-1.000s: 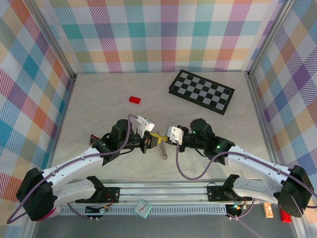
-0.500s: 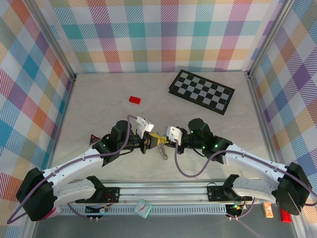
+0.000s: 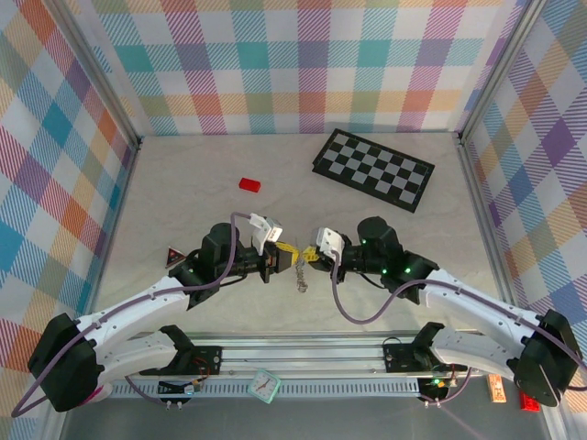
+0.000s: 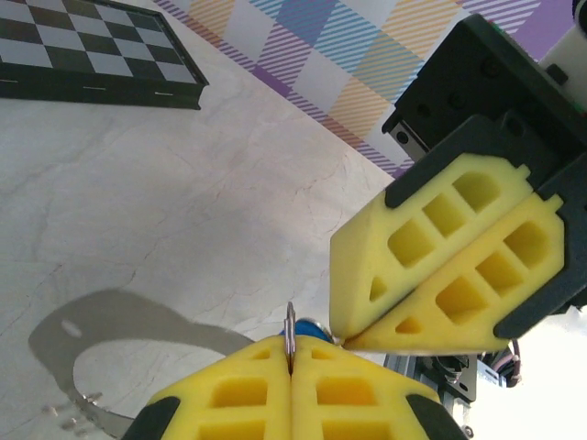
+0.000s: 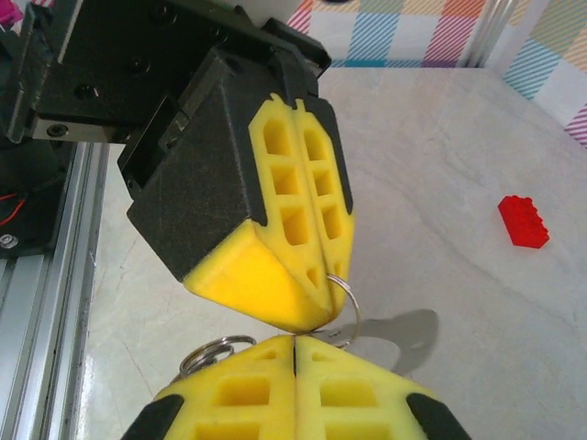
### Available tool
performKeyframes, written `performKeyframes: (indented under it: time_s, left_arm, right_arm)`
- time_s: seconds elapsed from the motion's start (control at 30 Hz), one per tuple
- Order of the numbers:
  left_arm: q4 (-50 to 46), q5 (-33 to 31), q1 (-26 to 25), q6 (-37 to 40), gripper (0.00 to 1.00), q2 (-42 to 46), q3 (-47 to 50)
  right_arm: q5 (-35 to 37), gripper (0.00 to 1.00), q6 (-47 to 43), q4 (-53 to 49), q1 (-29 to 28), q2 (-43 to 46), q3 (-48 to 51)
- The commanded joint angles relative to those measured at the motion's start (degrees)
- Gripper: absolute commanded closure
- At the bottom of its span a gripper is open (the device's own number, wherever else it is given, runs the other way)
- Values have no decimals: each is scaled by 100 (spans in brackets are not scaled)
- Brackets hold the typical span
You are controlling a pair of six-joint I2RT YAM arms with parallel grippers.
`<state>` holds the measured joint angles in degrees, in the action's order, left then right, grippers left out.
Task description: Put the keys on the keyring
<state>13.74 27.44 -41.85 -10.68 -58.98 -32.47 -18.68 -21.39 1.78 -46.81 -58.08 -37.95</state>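
Observation:
My left gripper (image 3: 285, 254) and right gripper (image 3: 306, 256) meet tip to tip above the table's near middle. The left gripper (image 4: 291, 362) is shut on a thin silvery ring of the keyring (image 4: 290, 328), seen edge-on. That ring (image 5: 347, 298) curves out from the left fingers (image 5: 298, 197). More of the keyring dangles below the grippers (image 3: 300, 275), with further silvery loops (image 5: 214, 352). The blue key (image 4: 313, 327) peeks out beside the ring, at the tip of the shut right fingers (image 4: 431, 275). My right gripper (image 5: 294, 353) appears shut on it. The mint green key is hidden.
A red rectangular block (image 3: 249, 184) (image 5: 523, 221) lies on the table at the back left. A black-and-white checkerboard (image 3: 374, 169) (image 4: 92, 41) sits at the back right. Plaid walls enclose the table, and an aluminium rail (image 3: 303, 348) runs along its near edge.
The right wrist has drawn back slightly to the right and the left has barely moved. Both grippers stay shut and the keyring still dangles between them.

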Motion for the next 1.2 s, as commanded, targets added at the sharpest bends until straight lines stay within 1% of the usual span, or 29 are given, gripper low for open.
performKeyframes:
  time_s: [0.0,0.13,0.33,0.57,0.93,1.17]
  left_arm:
    - [394,105,27,170,100,117,55]
    - [411,34,27,226,100,155,103]
    - [336,56,27,198,100,74,32]
    - [331,25,32,206,100,21,-22]
    - [380,-37,27,180,100,-8,-27]
    - [410,-87,30,145,100,-29,-32]
  right_arm:
    - [270,100,92,250,31,134,179]
    - [643,100,91,453,35,175,282]
    - [734,100,174,785,22,113,318]
    - [433,100,380,973,25,-8,264]
    - [203,100,451,965,27,-65,288]
    - [240,100,421,903,22,-80,293]
